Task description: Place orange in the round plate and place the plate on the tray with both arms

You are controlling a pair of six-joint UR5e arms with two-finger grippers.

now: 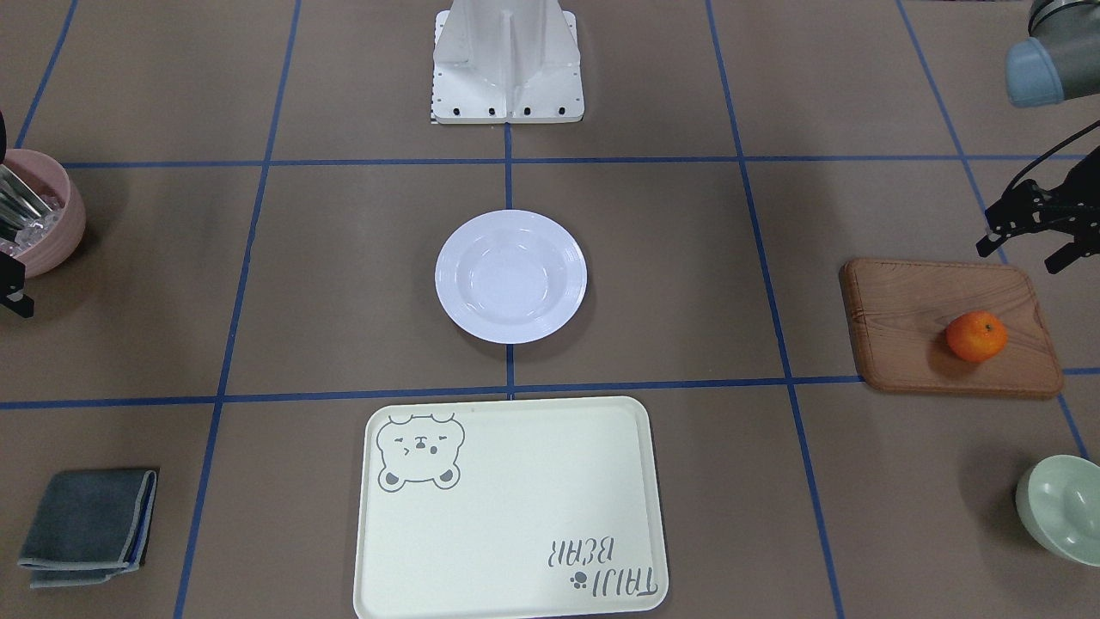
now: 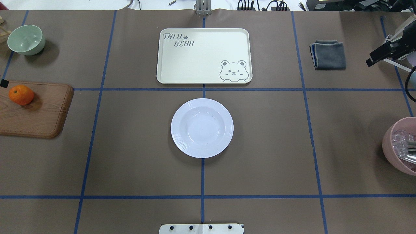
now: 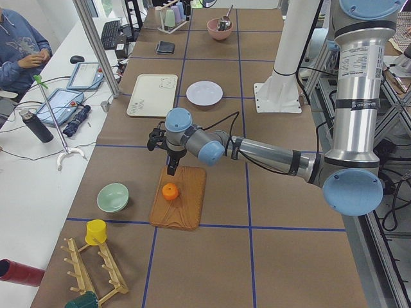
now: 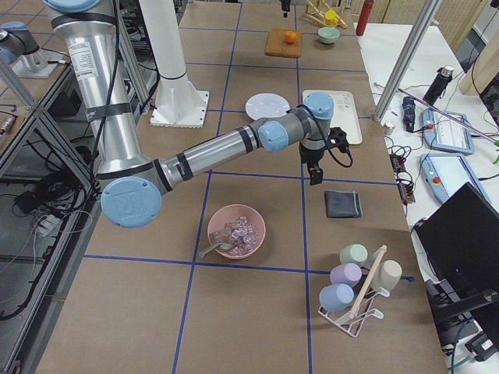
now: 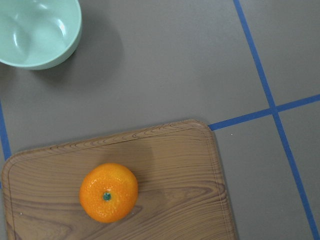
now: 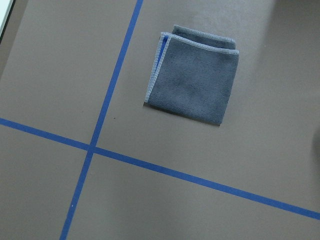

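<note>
The orange lies on a brown wooden board on my left side, and in the left wrist view the orange sits low and left of centre. My left gripper hangs open above the board, apart from the fruit. The white round plate stands empty at the table's middle. Beyond it lies the cream tray, with nothing on it. My right gripper hovers at the far right near a grey cloth; its jaws are open.
A pale-green bowl stands beyond the board at the far left. A pink bowl holding ice cubes and a metal utensil sits at the right edge. The robot's white base is behind the plate. A person sits at the side desk.
</note>
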